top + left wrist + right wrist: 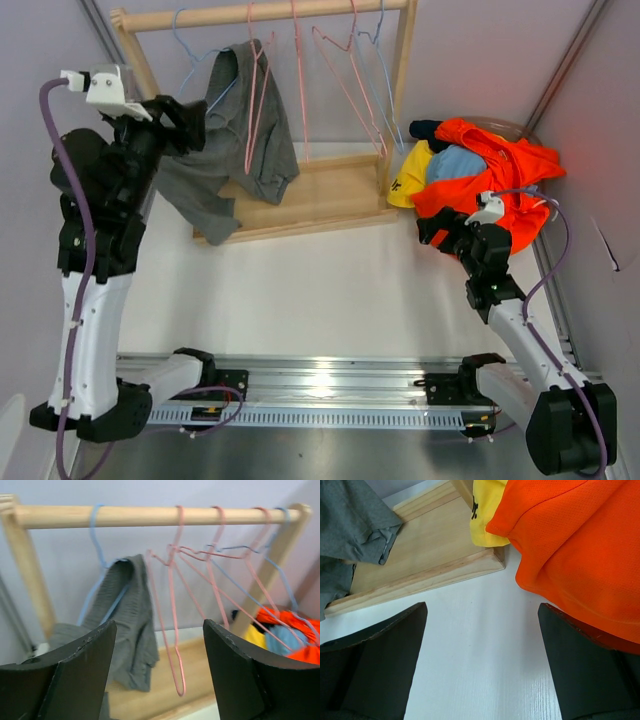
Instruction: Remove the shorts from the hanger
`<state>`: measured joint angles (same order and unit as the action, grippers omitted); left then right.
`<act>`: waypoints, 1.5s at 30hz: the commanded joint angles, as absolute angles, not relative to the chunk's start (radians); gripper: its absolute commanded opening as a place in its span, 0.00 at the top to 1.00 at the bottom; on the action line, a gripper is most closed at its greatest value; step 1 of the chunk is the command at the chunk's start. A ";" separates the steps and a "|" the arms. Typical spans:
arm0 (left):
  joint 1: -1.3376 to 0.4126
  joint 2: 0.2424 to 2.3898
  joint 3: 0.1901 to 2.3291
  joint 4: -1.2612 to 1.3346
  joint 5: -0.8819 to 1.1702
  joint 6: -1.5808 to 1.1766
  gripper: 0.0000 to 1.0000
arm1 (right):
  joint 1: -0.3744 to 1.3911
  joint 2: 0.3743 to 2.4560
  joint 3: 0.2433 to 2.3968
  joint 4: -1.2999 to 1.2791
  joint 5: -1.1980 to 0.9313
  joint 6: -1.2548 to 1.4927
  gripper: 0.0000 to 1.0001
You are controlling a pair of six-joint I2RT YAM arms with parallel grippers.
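The grey shorts [235, 140] hang off a blue hanger [192, 55] at the left of the wooden rod [270, 14], and their lower part drapes onto the rack base. In the left wrist view they [127, 625] hang behind the left jaw and partly between the open jaws. My left gripper [192, 122] [159, 626] is open and empty, close beside the grey cloth. The orange shorts [500, 170], yellow shorts [408, 178], light blue shorts [458, 163] and dark navy shorts [426, 128] lie piled right of the rack. My right gripper [436, 228] [482, 607] is open and empty, low over the table by the orange shorts [570, 545].
Bare pink hangers [345, 75] [175, 630] and a bare blue hanger [385, 80] hang on the rod. The wooden rack base [320, 195] [430, 555] lies ahead of the right gripper. White table [320, 290] spreads in front of the rack.
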<state>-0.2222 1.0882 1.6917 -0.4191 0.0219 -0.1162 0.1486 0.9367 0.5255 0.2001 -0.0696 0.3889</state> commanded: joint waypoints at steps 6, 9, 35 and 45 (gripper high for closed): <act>-0.016 1.353 1.801 -0.443 0.060 -0.169 0.28 | 0.163 0.852 0.526 0.198 -0.075 0.373 0.01; 0.060 1.446 1.864 -0.454 0.141 -0.204 0.32 | 0.164 0.830 0.522 0.189 -0.074 0.368 0.01; 0.078 1.579 1.970 -0.449 0.238 -0.247 1.00 | 0.192 0.913 0.514 0.239 -0.081 0.371 0.00; 0.022 1.421 2.026 -0.451 0.192 -0.235 1.00 | 0.209 0.917 0.505 0.256 -0.078 0.380 0.01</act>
